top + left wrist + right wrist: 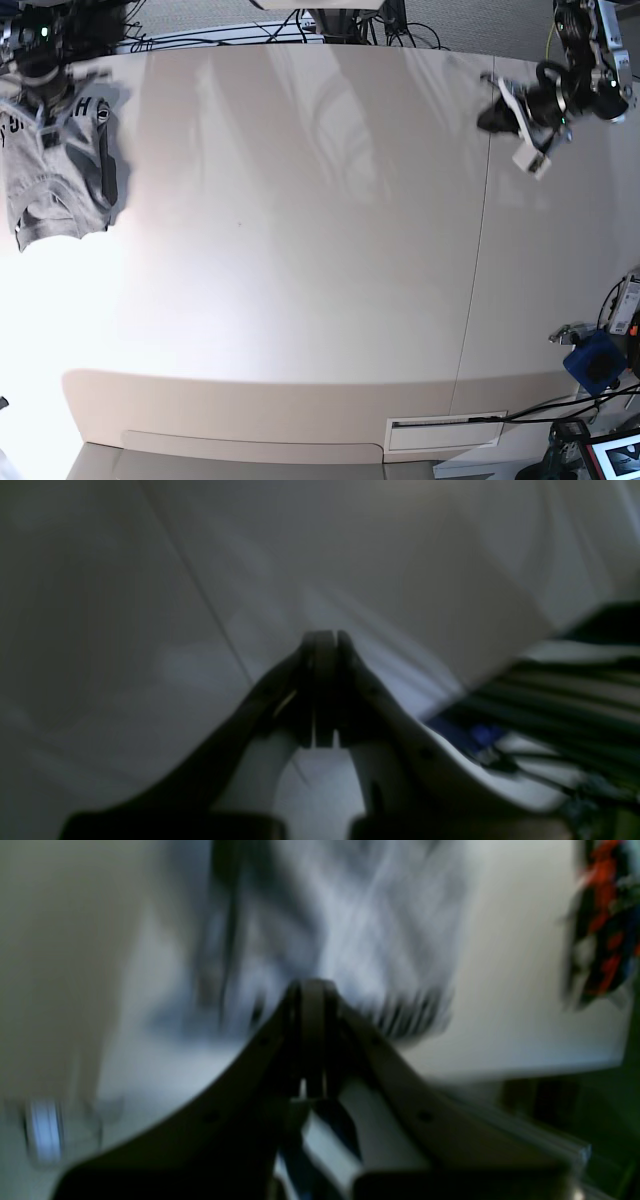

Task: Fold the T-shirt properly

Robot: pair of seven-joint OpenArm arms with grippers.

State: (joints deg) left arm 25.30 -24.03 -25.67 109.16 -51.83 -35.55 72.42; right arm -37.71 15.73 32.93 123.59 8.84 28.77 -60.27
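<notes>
Counter (300, 250) nearest: smooth, pale, matte laminate with a rounded front edge and one thin seam, bare across the middle. Farther back, right arm (311, 985), jaws pressed together on nothing, well above the T-shirt (55, 170). Lies folded at the far corner on that arm's side, flat on the counter: soft heather-grey cotton, limp and creased, with dark lettering and a dark collar band showing among the folds. At the opposite far corner, left arm (324, 635), jaws likewise squeezed tight, on nothing, well apart from the cloth. Risks, as judged: slipping of the thin knit out of a one-point pinch; sliding off the edge if released there, so near the rim; dragging across the slick top and twisting up. Probably calls for no more spreading or folding.
</notes>
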